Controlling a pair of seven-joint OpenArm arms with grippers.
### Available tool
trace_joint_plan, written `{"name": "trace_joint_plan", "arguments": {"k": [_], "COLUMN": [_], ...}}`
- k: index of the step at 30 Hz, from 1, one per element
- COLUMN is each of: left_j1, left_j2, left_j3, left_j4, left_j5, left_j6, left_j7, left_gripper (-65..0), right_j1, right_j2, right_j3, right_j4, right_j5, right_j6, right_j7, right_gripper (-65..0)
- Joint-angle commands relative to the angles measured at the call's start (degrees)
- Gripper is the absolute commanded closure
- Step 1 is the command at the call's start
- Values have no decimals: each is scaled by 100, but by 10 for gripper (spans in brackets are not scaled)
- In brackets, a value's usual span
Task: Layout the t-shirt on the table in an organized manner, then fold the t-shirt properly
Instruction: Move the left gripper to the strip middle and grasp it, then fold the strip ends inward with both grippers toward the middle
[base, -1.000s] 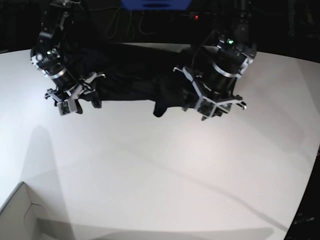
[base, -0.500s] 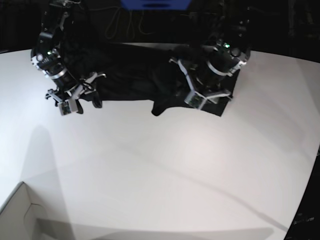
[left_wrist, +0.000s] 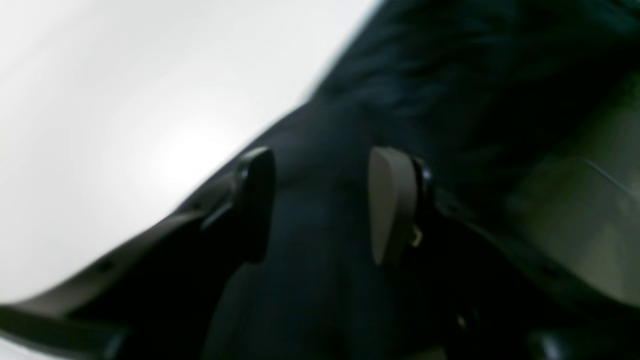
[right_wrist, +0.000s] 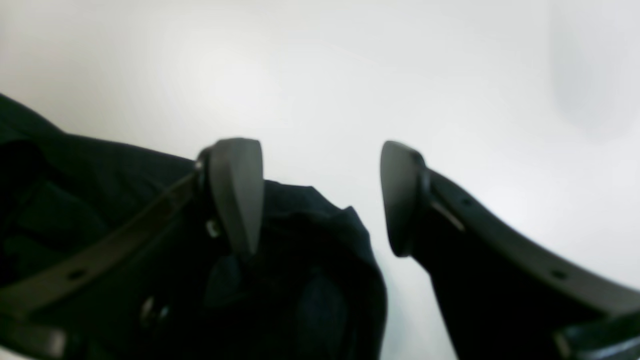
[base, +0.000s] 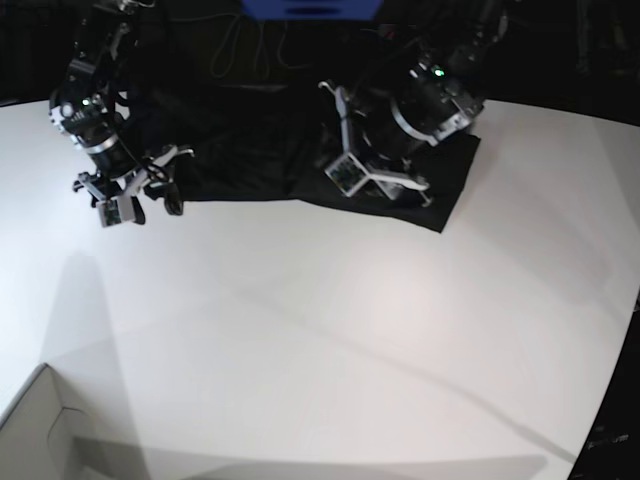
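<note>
At the table's (base: 330, 330) far edge lay the t-shirt (base: 250, 150), plain, no writing. White top, dark room behind. Left gripper (left_wrist: 320, 205) gaped over cloth; right gripper (right_wrist: 320, 197) gaped, empty, at the hem.

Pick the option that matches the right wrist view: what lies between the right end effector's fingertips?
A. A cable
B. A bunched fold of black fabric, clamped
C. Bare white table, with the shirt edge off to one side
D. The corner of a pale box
C: the right end effector stands open over the white table, while the t-shirt lies by one fingertip, ungripped.
</note>
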Motion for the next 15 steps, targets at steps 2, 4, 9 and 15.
{"name": "trace_joint_plan", "arguments": {"k": [2,4,9,15], "left_j1": [-67,-67,-304,-471], "left_j2": [67,75,31,31], "left_j3": [-422,-695,-1073,-1161], "left_j4": [80,-78,-1045,-1590], "left_j5": [-31,-31,-31,-31], "left_j6": [-10,-19,-19,-19], "left_j7": [-106,-106,-141,-159], "left_gripper": [-296,-296,-295,-294], "right_j1": [-186,-353,-872,-1039], "right_j2": [29,21,-208,-331], "right_j3": [-3,-108,-662,-952], "right_j4": [245,438,1097,913], "right_j5": [115,115,98,80], "right_j6": [36,36,36,36], "right_j7": [134,134,134,134], "right_gripper": [-370,-370,-358,-140]}}
